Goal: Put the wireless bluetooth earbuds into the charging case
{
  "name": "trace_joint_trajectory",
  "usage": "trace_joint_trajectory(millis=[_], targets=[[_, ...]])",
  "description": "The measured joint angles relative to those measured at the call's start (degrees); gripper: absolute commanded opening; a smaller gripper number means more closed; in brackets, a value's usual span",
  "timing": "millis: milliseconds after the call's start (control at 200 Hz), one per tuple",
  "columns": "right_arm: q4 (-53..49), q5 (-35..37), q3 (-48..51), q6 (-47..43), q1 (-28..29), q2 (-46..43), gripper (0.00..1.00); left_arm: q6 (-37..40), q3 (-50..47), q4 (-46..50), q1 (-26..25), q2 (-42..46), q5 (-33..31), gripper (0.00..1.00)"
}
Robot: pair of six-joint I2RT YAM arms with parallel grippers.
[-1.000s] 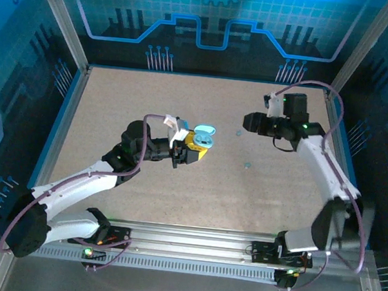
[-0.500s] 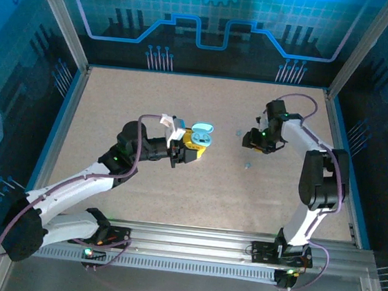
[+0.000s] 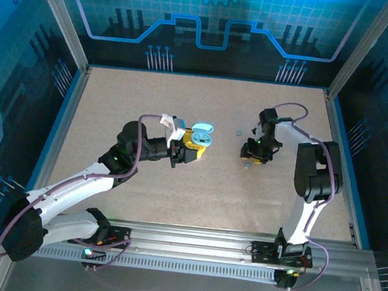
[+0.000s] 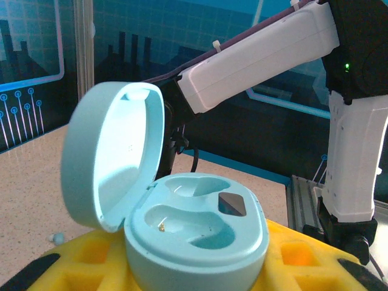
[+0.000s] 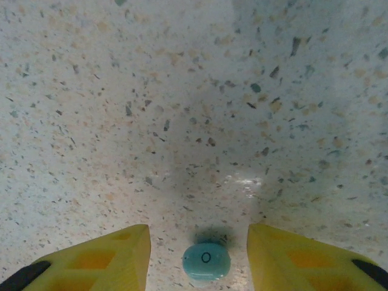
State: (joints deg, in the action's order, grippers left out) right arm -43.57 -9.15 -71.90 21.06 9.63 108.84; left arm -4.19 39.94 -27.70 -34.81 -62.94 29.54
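1. Where the overhead camera looks down, the left gripper [image 3: 194, 147] is clenched on the open charging case [image 3: 200, 138], presenting it for loading. The right gripper [image 3: 248, 154] is lowered to the counter [image 3: 150, 99], well apart from the case. A loose earbud [image 3: 238, 131] lies near it.
2. Left wrist: the charging case sits clamped between the yellow fingers [image 4: 303, 257]. Its lid [image 4: 112, 163] is tipped back, so both sockets [image 4: 188, 221] face up. Both are empty, so nothing is inserted yet.
3. Right wrist: the pale blue earbud [image 5: 206, 260] rests on the counter between the spread fingers [image 5: 97, 257], touching neither. The jaws are released and, by my judgement, placed astride it in order to close and lift.
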Motion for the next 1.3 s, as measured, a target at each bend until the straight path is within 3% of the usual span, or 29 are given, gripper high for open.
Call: trace_joint_trajectory(millis=[505,1301], targets=[[0.5,2.1,1.64,1.05,1.79,-0.26,0.35,0.0,0.0,0.37,0.0,0.0,0.0,0.37],[-1.01,-3.93,-2.64,-0.09,11.41,-0.28,0.38,-0.02,0.0,0.39,-0.04,0.0,0.0,0.37]])
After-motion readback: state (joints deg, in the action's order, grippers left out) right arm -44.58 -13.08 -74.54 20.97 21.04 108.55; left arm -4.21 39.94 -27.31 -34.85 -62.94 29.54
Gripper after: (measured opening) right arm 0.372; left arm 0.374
